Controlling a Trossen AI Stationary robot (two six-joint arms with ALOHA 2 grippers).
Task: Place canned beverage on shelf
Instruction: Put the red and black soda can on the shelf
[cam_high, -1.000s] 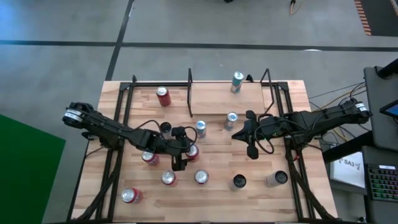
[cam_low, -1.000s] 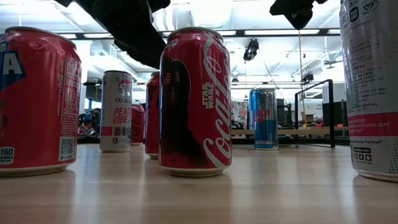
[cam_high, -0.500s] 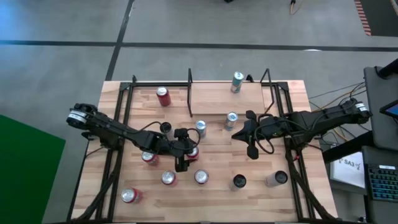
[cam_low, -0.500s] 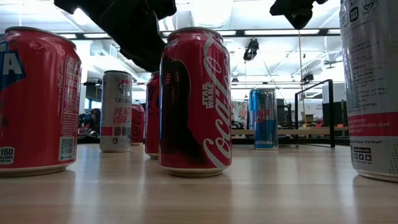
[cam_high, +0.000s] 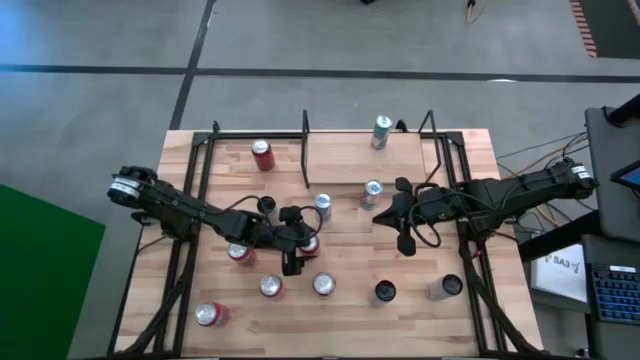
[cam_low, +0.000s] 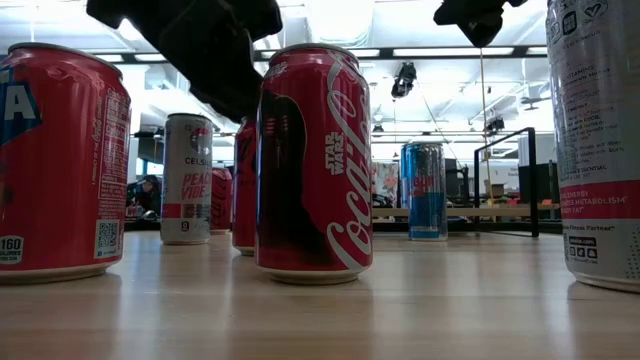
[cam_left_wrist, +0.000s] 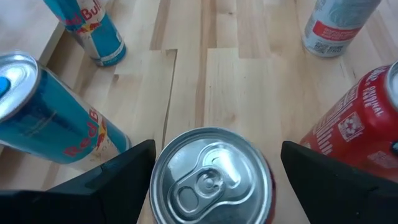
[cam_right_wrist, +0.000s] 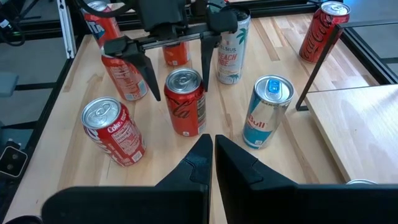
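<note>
Shelf (cam_high: 370, 165) sits at the table's far edge, mostly bare board with one can (cam_high: 382, 130) on its far rail. Left gripper (cam_right_wrist: 175, 48) hangs over the red can (cam_right_wrist: 185, 101) mid-table, jaws spread wide either side of it, not gripping yet. Right gripper (cam_right_wrist: 210, 152) waits near the shelf's front edge, fingers closed, empty. Risks — the target is crowded: the white can (cam_right_wrist: 227, 50) and another red can (cam_right_wrist: 123, 73) stand just beside the open fingers (cam_right_wrist: 144, 70), so a descent could knock a neighbour; an off-centre close could tip the can. Route to the shelf passes the blue can (cam_right_wrist: 266, 112) and black posts (cam_high: 306, 150). Clear room lies on the shelf board — little among the cans.
</note>
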